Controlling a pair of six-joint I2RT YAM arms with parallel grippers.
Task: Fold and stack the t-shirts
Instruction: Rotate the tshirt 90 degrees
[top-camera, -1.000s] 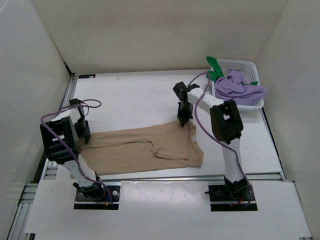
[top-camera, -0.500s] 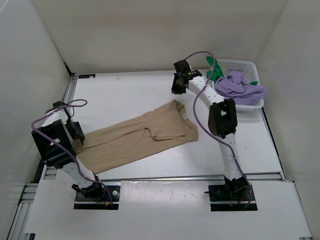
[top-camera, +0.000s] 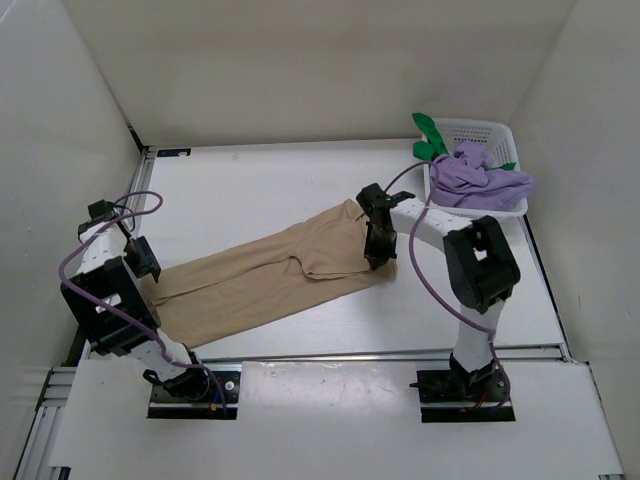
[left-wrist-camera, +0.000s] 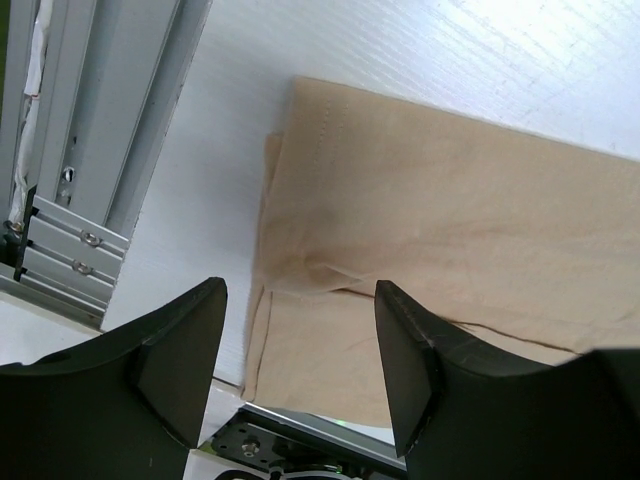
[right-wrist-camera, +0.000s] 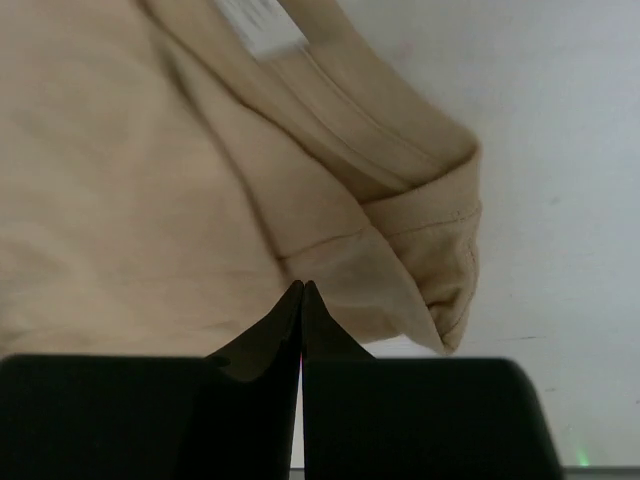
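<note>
The left gripper (left-wrist-camera: 300, 292) hangs open above the hem of the tan t-shirt (left-wrist-camera: 450, 210); the right gripper (right-wrist-camera: 301, 292), closed and empty, sits over its bunched edge, where a shut-jawed push could rumple the fold.

Tan t-shirt (top-camera: 260, 282): soft matt cloth. Table (top-camera: 260, 190): smooth, white. Basket (top-camera: 487, 128): white plastic mesh.

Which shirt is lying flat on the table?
The tan shirt. It lies spread out on the table, while the purple shirt and the green shirt are bunched up in the basket.
</note>
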